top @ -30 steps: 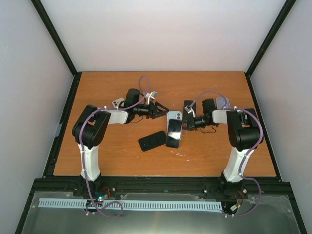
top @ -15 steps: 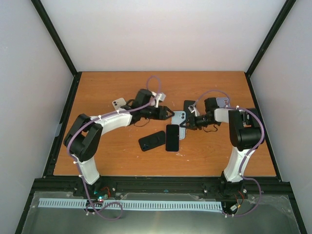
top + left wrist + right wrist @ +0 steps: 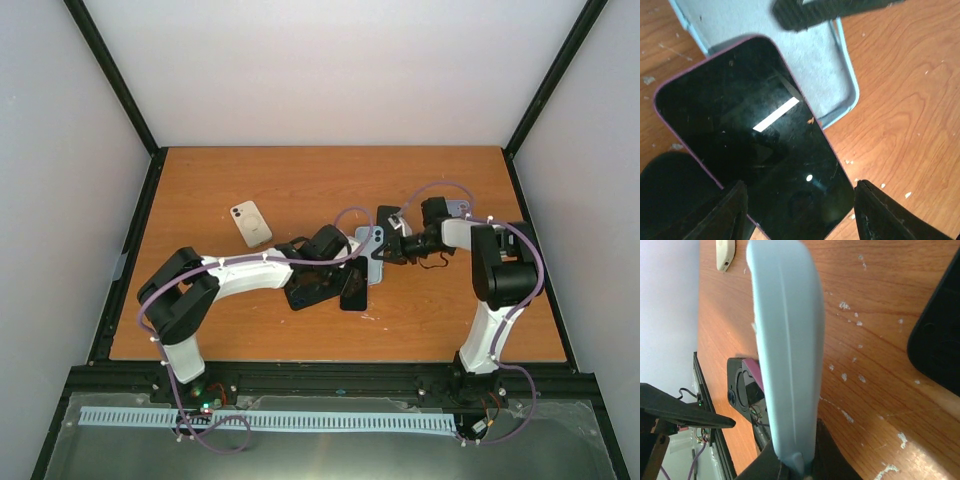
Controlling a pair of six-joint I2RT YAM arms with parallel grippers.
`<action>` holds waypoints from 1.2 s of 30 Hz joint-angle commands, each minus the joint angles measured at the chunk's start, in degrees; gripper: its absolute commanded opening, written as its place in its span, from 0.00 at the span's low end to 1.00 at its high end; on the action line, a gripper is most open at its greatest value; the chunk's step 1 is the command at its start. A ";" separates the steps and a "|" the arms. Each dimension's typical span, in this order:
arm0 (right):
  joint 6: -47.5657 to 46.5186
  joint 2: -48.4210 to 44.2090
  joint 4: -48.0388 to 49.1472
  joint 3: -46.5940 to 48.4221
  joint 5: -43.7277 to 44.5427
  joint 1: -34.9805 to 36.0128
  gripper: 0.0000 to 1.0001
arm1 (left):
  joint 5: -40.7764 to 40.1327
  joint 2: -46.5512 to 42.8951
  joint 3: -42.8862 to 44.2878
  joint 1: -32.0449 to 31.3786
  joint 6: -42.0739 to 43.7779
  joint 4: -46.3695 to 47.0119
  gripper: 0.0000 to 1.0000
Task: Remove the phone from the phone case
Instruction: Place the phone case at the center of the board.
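Observation:
The phone, black screen up with a pink edge, lies on the table, its far end over the light blue case. In the top view the phone sits just below the case. My left gripper is open, one finger on each side of the phone's near end; in the top view it hangs over the phone. My right gripper is shut on the case, holding it edge-on and tilted above the wood; it also shows in the top view.
A white phone lies at the back left. A black phone or case lies just left of the task phone. A black item and a lilac one lie behind the right arm.
My left arm has swung forward and to the right, from behind the case down over the phone. The phone lies on the table, free of the case. The right gripper holds the case nearly still.

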 commanded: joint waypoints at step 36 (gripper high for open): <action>-41.21 -0.95 -50.27 16.40 24.98 -34.73 0.16 | 0.32 -1.52 -2.90 -0.80 10.38 7.06 0.70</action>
